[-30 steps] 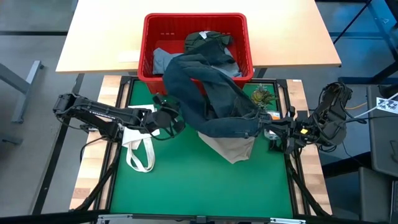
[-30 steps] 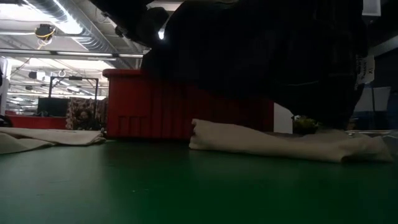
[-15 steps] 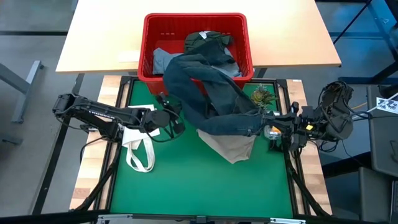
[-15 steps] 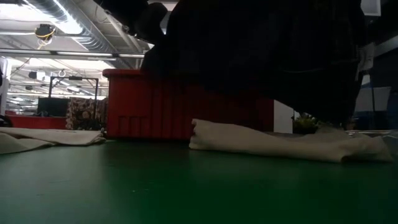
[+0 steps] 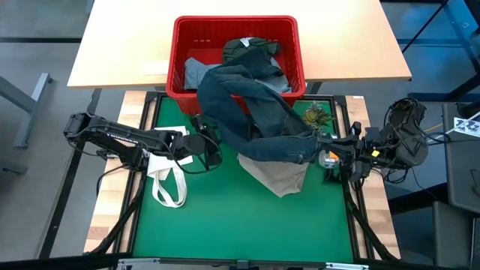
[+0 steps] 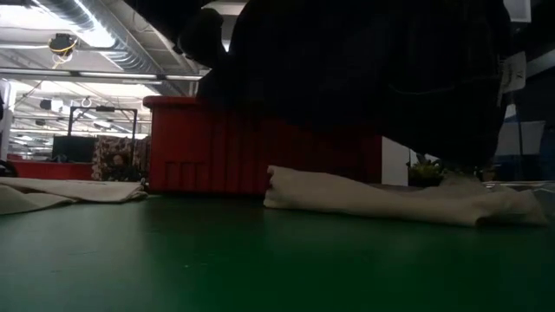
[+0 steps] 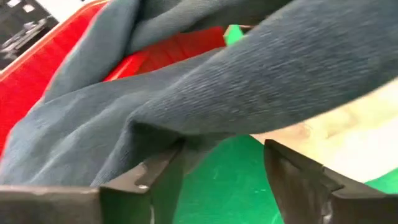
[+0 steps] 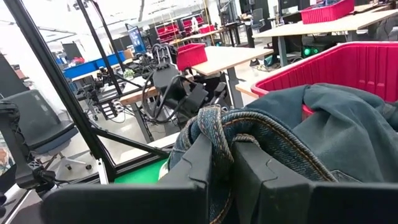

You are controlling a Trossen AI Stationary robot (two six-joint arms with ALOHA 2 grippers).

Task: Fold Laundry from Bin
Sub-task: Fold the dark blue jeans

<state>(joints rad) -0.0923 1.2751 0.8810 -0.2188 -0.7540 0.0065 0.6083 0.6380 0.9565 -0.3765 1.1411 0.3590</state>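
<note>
High view. A red bin [image 5: 180,56] stands at the far edge of the green table [image 5: 225,225] and holds grey and olive garments. Dark navy jeans [image 5: 255,112] trail from the bin over its front rim and across the table toward the right side. Beige trousers [image 5: 281,178] lie on the table beneath them. The left end effector [image 5: 212,147] sits at the jeans' left edge, beside a white tote bag [image 5: 166,180]. The right end effector [image 5: 321,150] meets the jeans' near end. A small green plant [image 5: 316,115] stands near the right edge.

Low view. The jeans [image 6: 364,69] hang as a dark mass above the table [image 6: 260,260]. The trousers [image 6: 390,199] lie flat in front of the bin [image 6: 217,147].

Left wrist view. The left end effector [image 7: 221,177] has its fingers [image 7: 155,180] spread apart, with jeans fabric [image 7: 249,87] lying just beyond them and not gripped. The bin [image 7: 37,74] shows behind.

Right wrist view. The right end effector [image 8: 231,158] is clamped on a bunched seam of the jeans [image 8: 230,124]. The bin [image 8: 367,62] lies past the fabric.
</note>
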